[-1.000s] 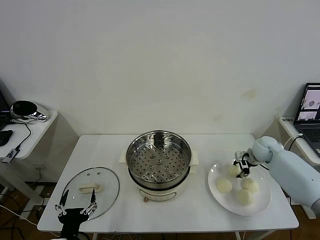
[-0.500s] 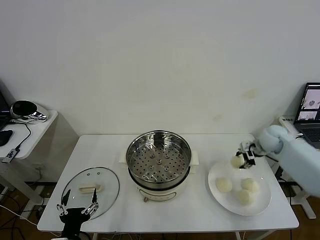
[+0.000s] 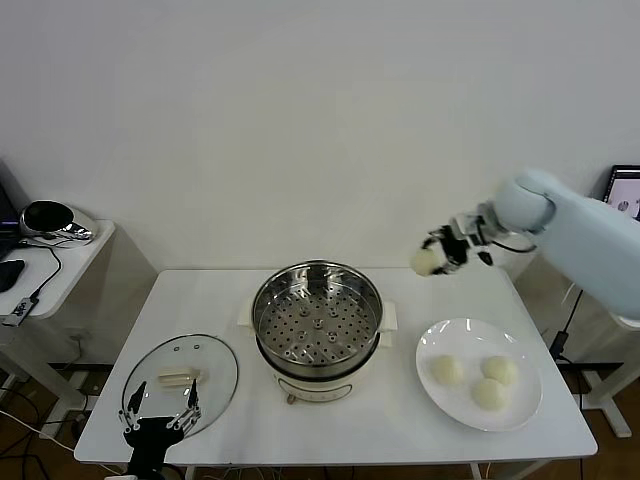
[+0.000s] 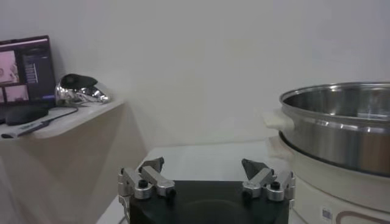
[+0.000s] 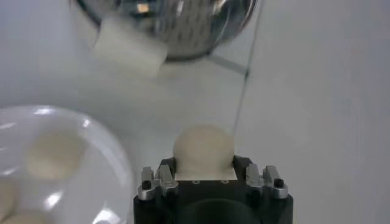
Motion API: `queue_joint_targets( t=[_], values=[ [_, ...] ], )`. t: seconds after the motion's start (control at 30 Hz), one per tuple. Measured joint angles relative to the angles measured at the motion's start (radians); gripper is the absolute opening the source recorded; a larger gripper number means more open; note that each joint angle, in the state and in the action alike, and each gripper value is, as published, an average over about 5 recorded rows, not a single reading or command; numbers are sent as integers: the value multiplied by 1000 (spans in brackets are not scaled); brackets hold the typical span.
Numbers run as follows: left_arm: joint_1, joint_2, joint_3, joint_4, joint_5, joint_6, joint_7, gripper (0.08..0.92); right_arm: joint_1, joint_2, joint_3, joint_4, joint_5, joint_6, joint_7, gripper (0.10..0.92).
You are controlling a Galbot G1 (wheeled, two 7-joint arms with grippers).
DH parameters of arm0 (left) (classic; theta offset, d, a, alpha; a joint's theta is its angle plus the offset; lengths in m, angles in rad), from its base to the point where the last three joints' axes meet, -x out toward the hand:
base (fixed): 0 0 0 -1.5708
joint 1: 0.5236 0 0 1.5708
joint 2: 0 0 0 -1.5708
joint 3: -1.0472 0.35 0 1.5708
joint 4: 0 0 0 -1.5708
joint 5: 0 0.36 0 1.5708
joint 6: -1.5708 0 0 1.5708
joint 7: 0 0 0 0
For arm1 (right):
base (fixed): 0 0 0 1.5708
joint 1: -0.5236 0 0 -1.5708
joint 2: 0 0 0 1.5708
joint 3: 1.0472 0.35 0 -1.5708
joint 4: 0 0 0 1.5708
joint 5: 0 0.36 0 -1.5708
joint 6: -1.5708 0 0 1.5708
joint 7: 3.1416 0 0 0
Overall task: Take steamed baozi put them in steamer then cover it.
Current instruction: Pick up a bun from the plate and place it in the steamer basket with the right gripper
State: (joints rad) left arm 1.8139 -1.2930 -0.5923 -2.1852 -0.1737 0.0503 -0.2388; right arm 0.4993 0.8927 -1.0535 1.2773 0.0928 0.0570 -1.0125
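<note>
My right gripper [image 3: 437, 255] is shut on a cream-white baozi [image 3: 425, 262] and holds it in the air, to the right of the steamer [image 3: 317, 325] and above the table. The same baozi [image 5: 203, 148] sits between the jaws in the right wrist view, with the steamer [image 5: 170, 24] beyond it. Three more baozi [image 3: 472, 378] lie on the white plate [image 3: 520, 408]. The steamer's perforated tray is bare. The glass cover [image 3: 180, 380] with its cream handle lies flat on the table at the left. My left gripper [image 3: 157, 417] is open and parked at the table's front edge by the cover.
A side table [image 3: 50, 262] with a shiny object stands at the far left. A laptop [image 3: 625, 190] sits at the far right. The steamer's wall [image 4: 341, 125] is close beside my left gripper [image 4: 204, 176] in the left wrist view.
My right gripper lifted one baozi off the plate and carried it up and leftward, toward the steamer. The plate now holds three. The left arm has not moved.
</note>
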Motion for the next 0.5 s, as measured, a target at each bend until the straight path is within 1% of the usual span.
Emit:
queue_joint_targets(
  t=[0.2, 0.5],
  values=[
    [0, -1, -7, -11, -3, 1, 0, 823, 49, 153, -101, -34, 9, 93, 33, 593],
    [11, -13, -15, -30, -5, 1, 0, 823, 48, 331, -190, -133, -83, 254, 64, 594]
  ],
)
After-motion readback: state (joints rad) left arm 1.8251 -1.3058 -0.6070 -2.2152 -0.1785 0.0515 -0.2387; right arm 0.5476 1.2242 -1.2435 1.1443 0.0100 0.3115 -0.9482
